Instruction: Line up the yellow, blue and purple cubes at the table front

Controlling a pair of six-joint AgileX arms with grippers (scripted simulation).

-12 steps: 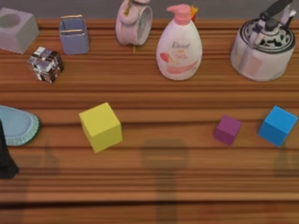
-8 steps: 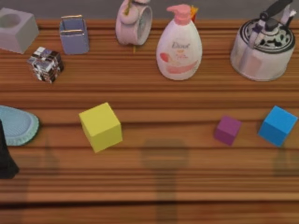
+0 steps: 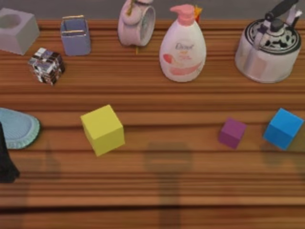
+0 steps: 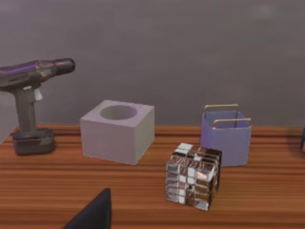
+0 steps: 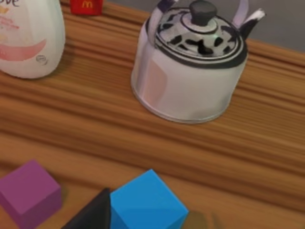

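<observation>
The right gripper (image 5: pixel 95 212) shows only a dark fingertip in the right wrist view, just beside the blue cube (image 5: pixel 147 202); whether it is open I cannot tell. From above, the blue cube (image 3: pixel 283 128) sits at 3 o'clock on the table (image 3: pixel 152 181), the purple cube (image 3: pixel 232 132) near it toward 9, and the yellow cube (image 3: pixel 103 129) well apart, left of centre. The kettle (image 3: pixel 266 45) stands at 12 from the blue cube. The left gripper (image 4: pixel 93 214) is equally unreadable, near the mirrored cube (image 4: pixel 194 176).

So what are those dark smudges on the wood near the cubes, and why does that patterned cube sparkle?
Top view: soft shadows lie on the reddish-brown wooden plank table, nothing solid. Left wrist view: the shiny mirrored patterned cube reflects bright patches.
</observation>
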